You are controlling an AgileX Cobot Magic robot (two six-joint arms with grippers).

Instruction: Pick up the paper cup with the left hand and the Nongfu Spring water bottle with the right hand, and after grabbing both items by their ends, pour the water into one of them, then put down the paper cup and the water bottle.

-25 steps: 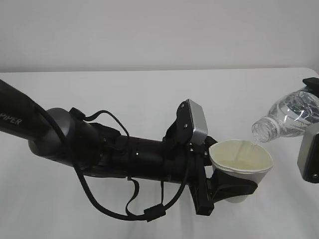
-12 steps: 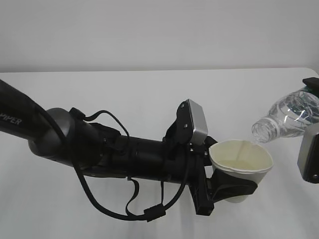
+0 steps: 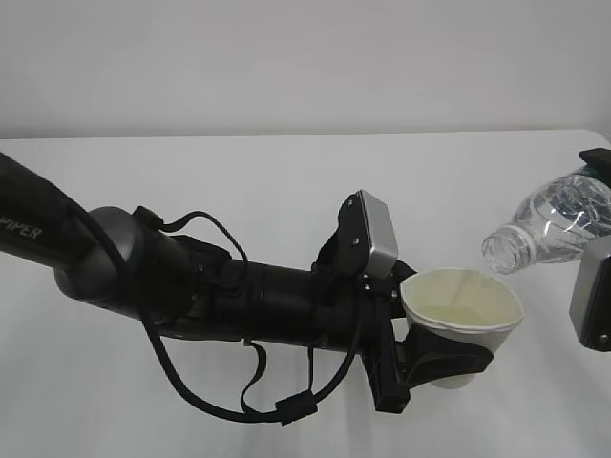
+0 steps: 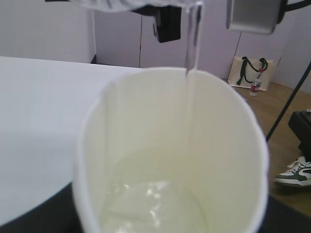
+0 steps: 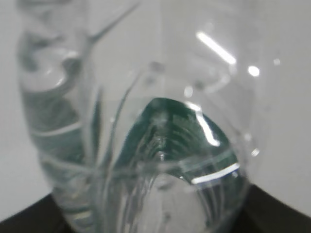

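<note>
Paper cup [image 3: 465, 319] sits upright between the jaws of the left hand [image 3: 441, 360], clamped at its lower body; rim and upper wall stand clear above the black fingers [image 3: 449, 355]. The cup is off the white table [image 3: 258, 181].

Nongfu Spring water bottle [image 3: 552, 227] is tipped with its capless neck down-left, mouth just above the far side of the cup rim. Its body runs back into the right hand [image 3: 594, 234] at the frame edge; the right wrist view shows the clear ribbed wall filling the space between the jaws, so they are closed on it.

1 thin stream of water [image 4: 192, 43] falls from the bottle mouth onto the cup's inner wall. A shallow pool [image 4: 153, 204] lies in the bottom of the cup, glinting. Bottle looks mostly drained.

Cup: tapered, rolled rim, pale cream inside, white outside. Bottle: clear, crinkled plastic, green showing through it in the right wrist view.
</note>
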